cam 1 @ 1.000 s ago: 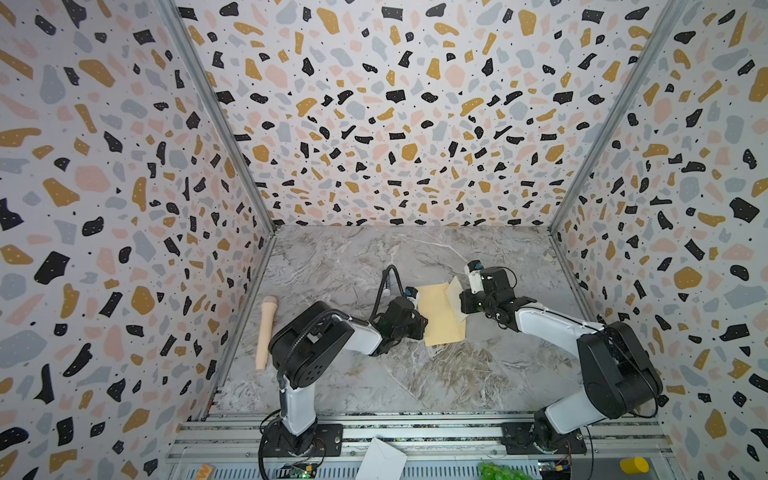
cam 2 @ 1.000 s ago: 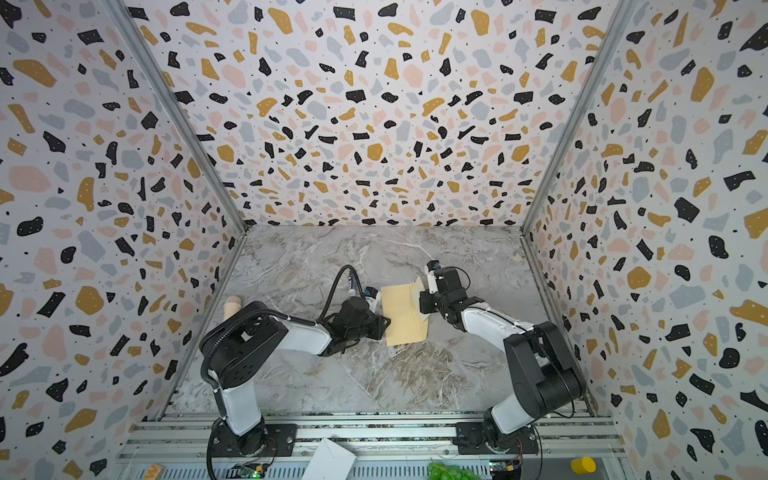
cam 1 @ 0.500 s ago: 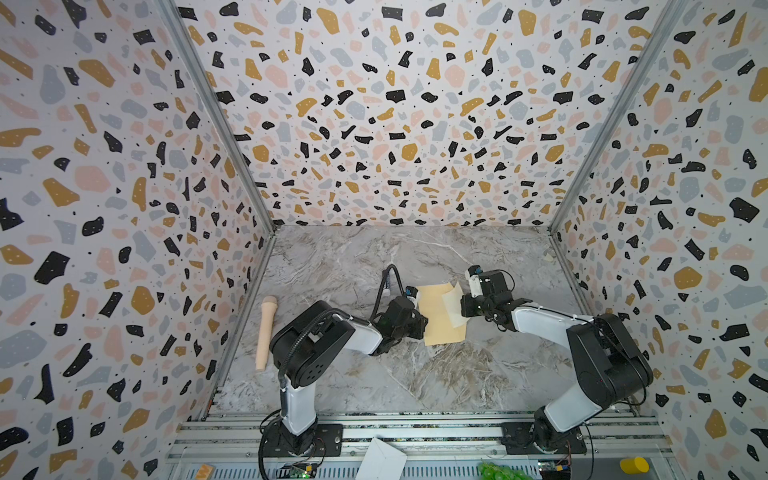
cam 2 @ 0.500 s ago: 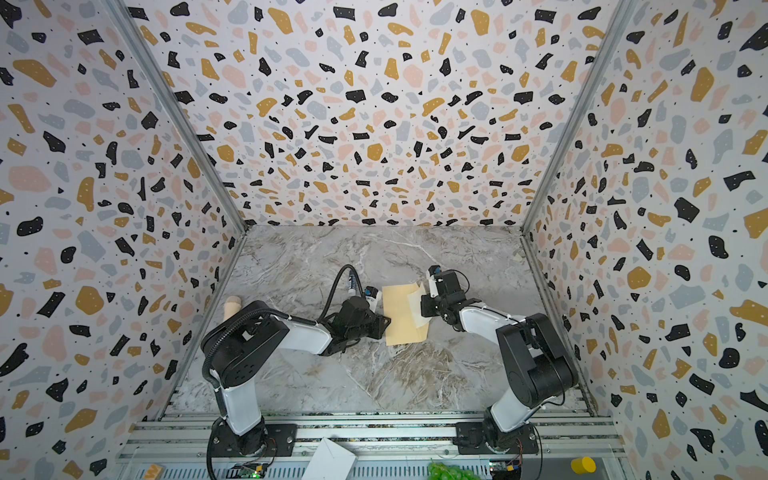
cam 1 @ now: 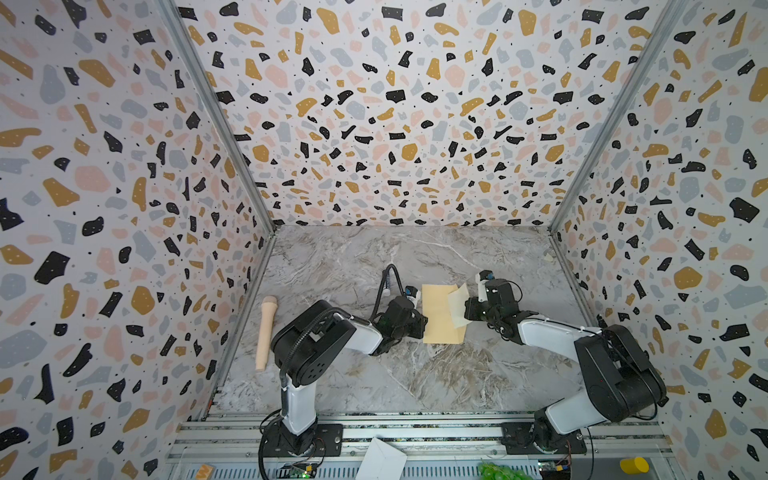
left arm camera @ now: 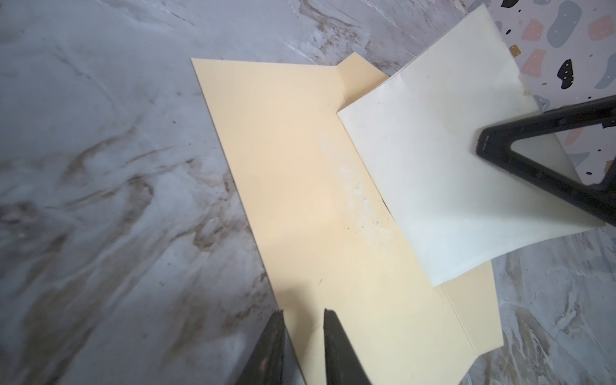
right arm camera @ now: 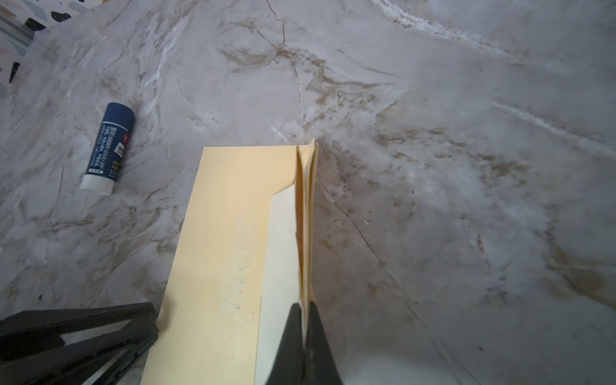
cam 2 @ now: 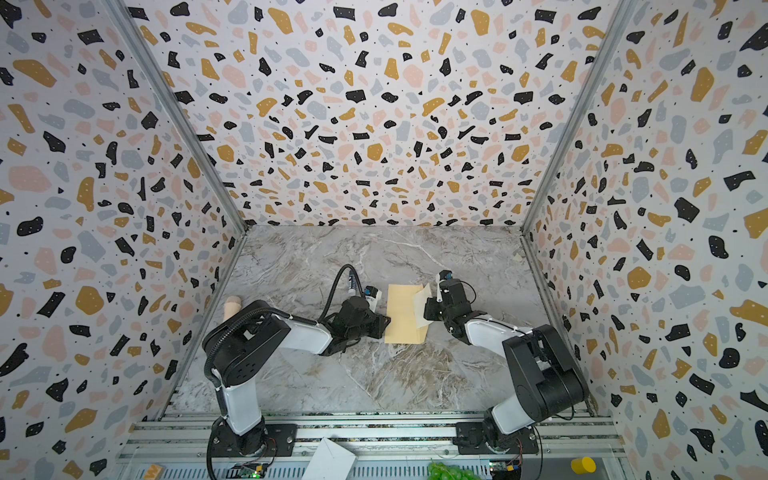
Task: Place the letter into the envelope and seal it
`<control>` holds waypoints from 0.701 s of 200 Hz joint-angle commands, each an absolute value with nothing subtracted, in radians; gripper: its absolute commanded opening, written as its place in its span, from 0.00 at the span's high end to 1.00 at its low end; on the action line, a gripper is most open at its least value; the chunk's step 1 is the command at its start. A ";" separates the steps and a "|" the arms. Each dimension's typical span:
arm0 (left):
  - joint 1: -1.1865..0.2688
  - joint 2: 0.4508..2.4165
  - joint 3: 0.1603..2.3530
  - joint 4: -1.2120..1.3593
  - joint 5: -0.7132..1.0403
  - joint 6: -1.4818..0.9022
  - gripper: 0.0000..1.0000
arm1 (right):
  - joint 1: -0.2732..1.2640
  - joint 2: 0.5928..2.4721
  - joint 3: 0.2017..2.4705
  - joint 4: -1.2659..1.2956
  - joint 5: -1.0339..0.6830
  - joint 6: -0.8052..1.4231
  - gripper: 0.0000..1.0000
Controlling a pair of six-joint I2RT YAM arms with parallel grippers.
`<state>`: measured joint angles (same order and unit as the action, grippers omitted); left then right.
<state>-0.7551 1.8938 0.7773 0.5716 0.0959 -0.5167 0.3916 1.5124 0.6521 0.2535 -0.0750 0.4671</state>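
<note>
Only the glue stick (right arm camera: 106, 148), lying on the table (right arm camera: 433, 166) beyond the left jaws, bears print: white lettering on its dark blue label, too small to read.

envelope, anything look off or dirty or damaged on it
Yes: the envelope has a whitish, smeared streak with dark specks along its face, beside the edge of the raised letter. It looks like residue or scuffing on otherwise clean tan paper. No tear shows.

envelope (cam 1: 435, 316): tan, lying flat | letter (cam 1: 457, 307): cream, raised aslant, seemingly touching envelope
</note>
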 commanded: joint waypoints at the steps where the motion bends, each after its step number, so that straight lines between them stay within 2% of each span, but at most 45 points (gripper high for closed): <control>1: -0.758 1.939 0.744 0.491 0.099 -0.526 0.77 | 0.391 1.494 0.642 0.286 -0.046 0.517 1.00; 72: -0.758 1.936 0.734 0.508 0.106 -0.537 0.79 | 0.413 1.437 0.620 0.308 0.027 0.531 1.00; 140: -0.761 1.934 0.732 0.514 0.114 -0.544 0.80 | 0.449 1.456 0.645 0.274 0.097 0.561 1.00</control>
<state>-0.7547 1.9003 0.7666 0.6018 0.1005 -0.5392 0.4290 1.4631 0.6216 0.3050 0.0303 0.5343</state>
